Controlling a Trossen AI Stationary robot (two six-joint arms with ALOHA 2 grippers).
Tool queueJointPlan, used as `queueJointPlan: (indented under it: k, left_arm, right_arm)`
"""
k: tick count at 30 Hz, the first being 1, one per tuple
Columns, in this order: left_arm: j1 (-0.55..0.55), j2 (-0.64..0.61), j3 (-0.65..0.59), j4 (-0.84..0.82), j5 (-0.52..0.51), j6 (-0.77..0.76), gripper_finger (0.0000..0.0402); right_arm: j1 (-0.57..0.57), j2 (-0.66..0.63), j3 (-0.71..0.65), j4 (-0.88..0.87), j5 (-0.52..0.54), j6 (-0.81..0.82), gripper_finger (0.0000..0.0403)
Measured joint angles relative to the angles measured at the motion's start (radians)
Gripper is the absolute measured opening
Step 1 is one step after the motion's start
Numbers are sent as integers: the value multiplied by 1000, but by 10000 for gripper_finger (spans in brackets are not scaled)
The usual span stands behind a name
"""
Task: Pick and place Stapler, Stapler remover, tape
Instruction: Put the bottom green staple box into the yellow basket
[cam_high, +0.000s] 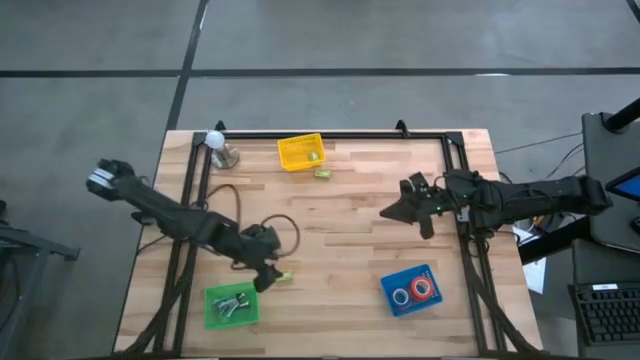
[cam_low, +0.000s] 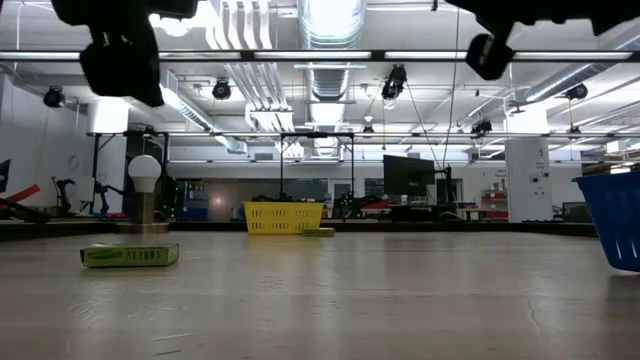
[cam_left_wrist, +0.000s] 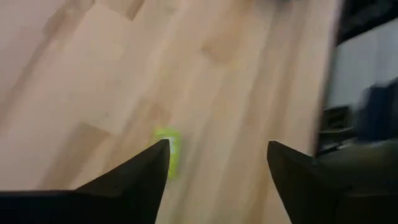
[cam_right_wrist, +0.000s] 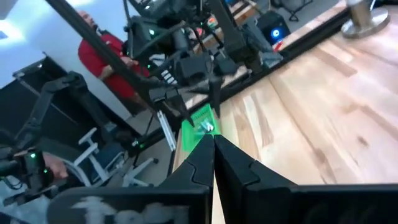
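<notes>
Near the table's front-left corner, left gripper (cam_high: 270, 278) hovers with fingers spread wide, nothing held; a small green box (cam_high: 284, 276) lies on the wood just beside it, next to the green tray (cam_high: 231, 305). Tape rolls (cam_high: 413, 292) sit in the blue bin (cam_high: 409, 290), front right. Right gripper (cam_high: 390, 212), fingers pressed together and empty, hangs mid-table, bare wood around it. Yellow basket (cam_high: 301, 152) hugs the back rail. The low view alone shows the box's flat profile (cam_low: 130, 255); the right wrist view alone shows a person in red (cam_right_wrist: 106, 59).
</notes>
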Motion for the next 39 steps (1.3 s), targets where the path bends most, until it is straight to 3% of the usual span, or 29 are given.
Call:
queueJointPlan:
  k: [3,11,18,28,32,39]
  left_arm:
    - [1,116,72,-96,-12,79,284]
    - [5,310,117,-103,-20,150,282]
    - [5,402,110,-99,37,138,278]
    - [12,486,113,-92,49,153,252]
    - [27,495,118,-99,51,139,219]
    - [67,483,117,-97,75,115,110]
  right_arm:
    - [1,-49,-53,5,1,3,8]
    - [3,-119,-104,34,1,-1,8]
    - [30,-153,-110,37,0,-142,9]
    - [29,-154,-156,30,-1,-107,9]
    - [31,-177,-173,47,-3,-165,9]
    - [31,-313,-271,106,-56,-247,9]
